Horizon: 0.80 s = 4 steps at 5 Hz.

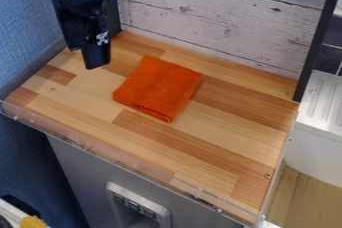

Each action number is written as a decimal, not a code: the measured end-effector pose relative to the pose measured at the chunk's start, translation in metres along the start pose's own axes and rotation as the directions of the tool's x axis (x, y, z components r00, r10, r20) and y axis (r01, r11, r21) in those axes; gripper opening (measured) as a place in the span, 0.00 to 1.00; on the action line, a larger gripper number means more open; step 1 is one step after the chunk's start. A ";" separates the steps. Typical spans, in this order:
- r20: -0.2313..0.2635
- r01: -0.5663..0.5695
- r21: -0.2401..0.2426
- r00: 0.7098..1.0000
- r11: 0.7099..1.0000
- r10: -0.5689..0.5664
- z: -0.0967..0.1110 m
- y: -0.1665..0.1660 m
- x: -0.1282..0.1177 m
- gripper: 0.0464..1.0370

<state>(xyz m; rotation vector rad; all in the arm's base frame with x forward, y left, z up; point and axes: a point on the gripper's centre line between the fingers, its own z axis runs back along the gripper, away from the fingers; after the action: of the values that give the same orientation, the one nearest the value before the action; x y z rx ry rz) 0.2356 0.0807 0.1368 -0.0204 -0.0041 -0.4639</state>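
The black gripper (87,57) hangs over the back left corner of the wooden work surface, coming in from the top edge at the left. An orange cloth (158,88), folded into a rough square, lies flat on the wooden surface (220,137), left of its middle and toward the back. The gripper is up and to the left of the cloth, apart from it. Whether anything is between its fingertips cannot be made out.
A whitewashed plank wall (220,19) stands along the back, and a blue wall (23,27) at the left. A low clear rim (120,159) runs along the front edge. Past the right edge is a white ribbed tray (326,99).
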 end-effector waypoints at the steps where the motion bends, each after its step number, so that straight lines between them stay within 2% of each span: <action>1: -0.005 0.004 -0.001 1.000 1.000 -0.004 0.002 0.000 0.000 0.96; 4: -0.022 0.015 0.008 1.000 1.000 -0.015 0.002 0.006 -0.002 0.96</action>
<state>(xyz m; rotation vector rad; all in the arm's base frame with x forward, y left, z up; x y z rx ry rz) 0.2366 0.0868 0.1388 -0.0070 0.0158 -0.4794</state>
